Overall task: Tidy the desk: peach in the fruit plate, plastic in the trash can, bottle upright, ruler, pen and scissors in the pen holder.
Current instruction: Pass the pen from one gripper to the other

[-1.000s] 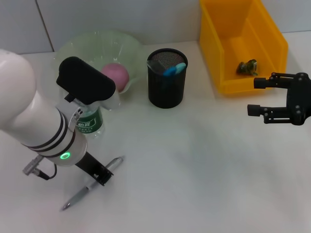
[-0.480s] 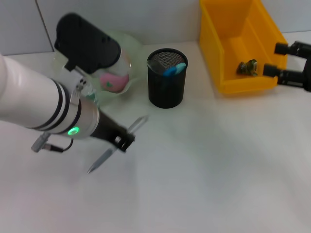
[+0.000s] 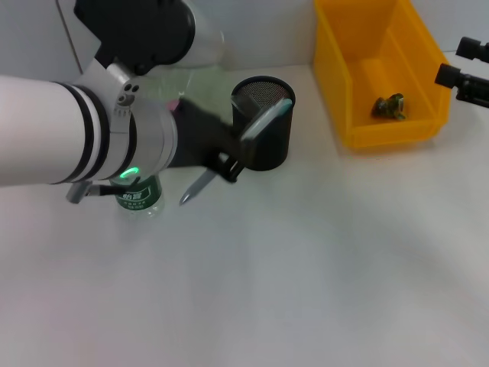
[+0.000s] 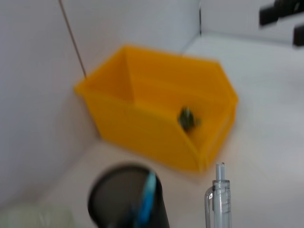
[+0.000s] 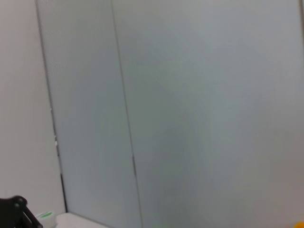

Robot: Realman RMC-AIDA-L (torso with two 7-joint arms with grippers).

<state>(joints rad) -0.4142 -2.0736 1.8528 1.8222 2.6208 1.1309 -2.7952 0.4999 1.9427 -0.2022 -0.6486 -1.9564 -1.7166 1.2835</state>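
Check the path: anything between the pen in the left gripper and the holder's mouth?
Nothing visible blocks it. The left gripper holds the pen tilted, its upper end still well above the holder rim. Inside, blue items lean to one side and a grey one to the other, leaving the rest of the mouth open.

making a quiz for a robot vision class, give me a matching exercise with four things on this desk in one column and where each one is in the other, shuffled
Things:
1. clear plastic pen
2. crumpled green plastic scrap
3. green-labelled plastic bottle
4. blue-handled item

Places:
A. standing upright on the desk under the left arm
B. inside the black mesh pen holder
C. held in the left tool, tilted, beside the pen holder
D. on the floor of the yellow plastic bin

Pairs: 1-C, 2-D, 3-A, 4-B
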